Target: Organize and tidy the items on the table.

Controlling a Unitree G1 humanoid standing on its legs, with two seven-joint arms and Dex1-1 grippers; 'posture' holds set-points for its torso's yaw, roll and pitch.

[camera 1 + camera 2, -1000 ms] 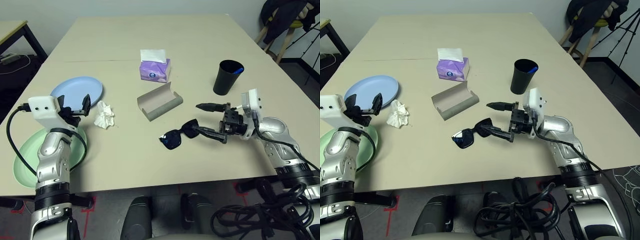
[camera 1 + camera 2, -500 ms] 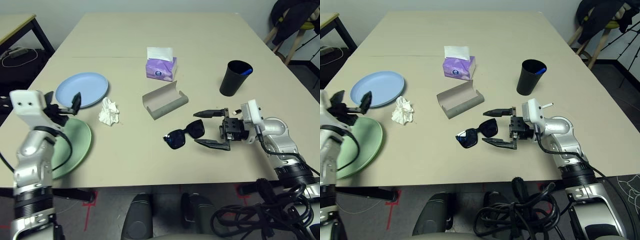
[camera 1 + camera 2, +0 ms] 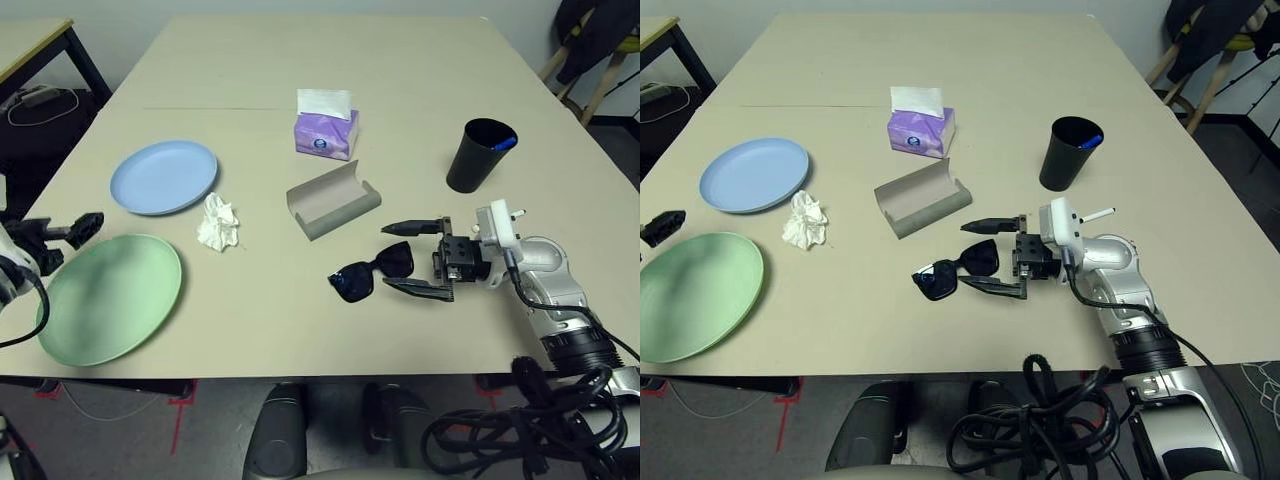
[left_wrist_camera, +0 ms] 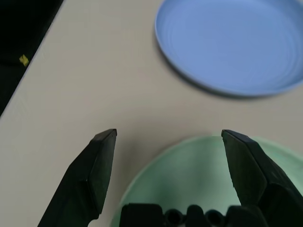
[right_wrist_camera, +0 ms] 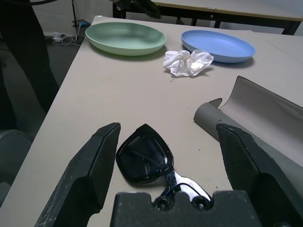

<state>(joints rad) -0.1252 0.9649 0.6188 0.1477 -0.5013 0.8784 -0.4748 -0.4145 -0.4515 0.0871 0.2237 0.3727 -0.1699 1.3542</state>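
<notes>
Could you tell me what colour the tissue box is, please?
The tissue box is purple; the left eye view shows it best.

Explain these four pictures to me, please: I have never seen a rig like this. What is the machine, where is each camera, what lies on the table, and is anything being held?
This is a humanoid robot with two arms, each ending in a two-fingered claw. Two pictures come from its head, looking down; two come from cameras on its wrists. On the beige table lie a green plate, a blue plate, a crumpled tissue, a purple tissue box, an open grey glasses case, black sunglasses and a black cup with a pen in it. The right claw is open beside the sunglasses; the left claw is open over the green plate's edge. Nothing is held.
</notes>
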